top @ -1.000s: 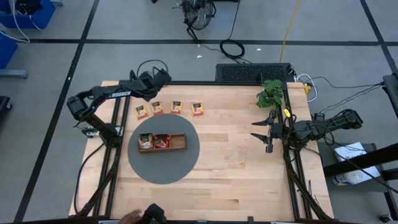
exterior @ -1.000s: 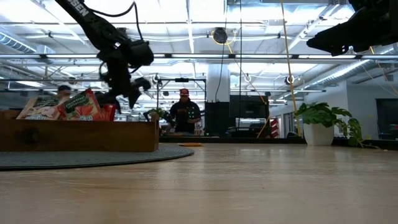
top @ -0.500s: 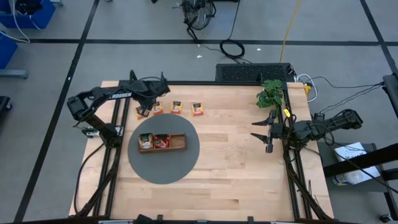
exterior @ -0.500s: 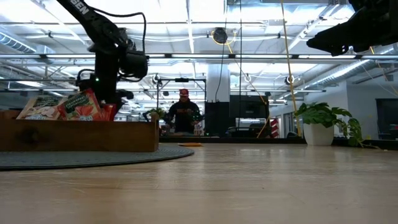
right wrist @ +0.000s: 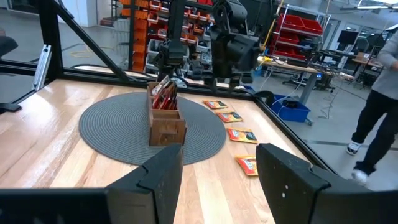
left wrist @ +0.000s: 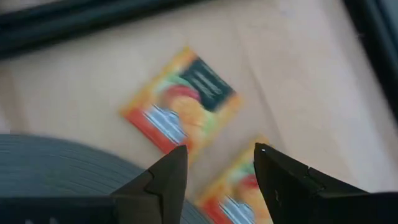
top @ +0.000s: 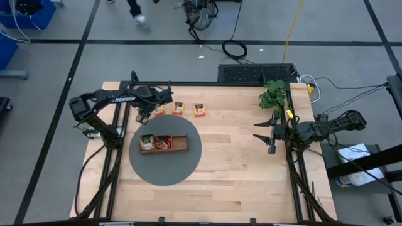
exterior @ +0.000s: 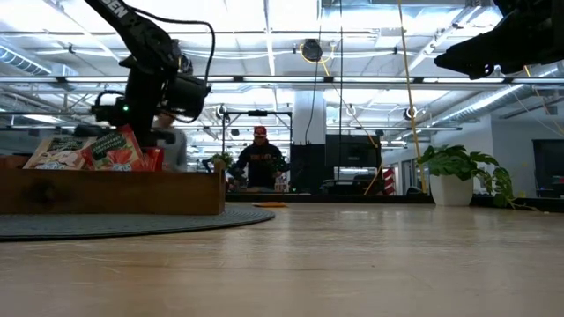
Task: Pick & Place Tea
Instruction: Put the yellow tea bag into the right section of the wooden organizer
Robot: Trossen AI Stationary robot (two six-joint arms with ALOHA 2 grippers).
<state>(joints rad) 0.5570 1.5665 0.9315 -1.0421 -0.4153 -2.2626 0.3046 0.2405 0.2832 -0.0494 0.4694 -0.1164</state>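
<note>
Reach step: left gripper (left wrist: 214, 158) spread, hovering just above an orange-yellow tea packet (left wrist: 181, 106) flat on the worktop (top: 251, 169). Next: descend, pinch it. Right gripper (right wrist: 217, 155) spread, idle well apart.

Things around the wooden table (top: 239, 169)

A round grey mat (top: 164, 169) lies on the left part of the table, and a brown wooden tray (top: 179, 145) with three compartments stands on it. A green plant (top: 272, 95) stands at the far right corner. In the room behind, a person (exterior: 259, 163) in a red cap is at a bench, and another person (right wrist: 379, 106) walks beside the table.
</note>
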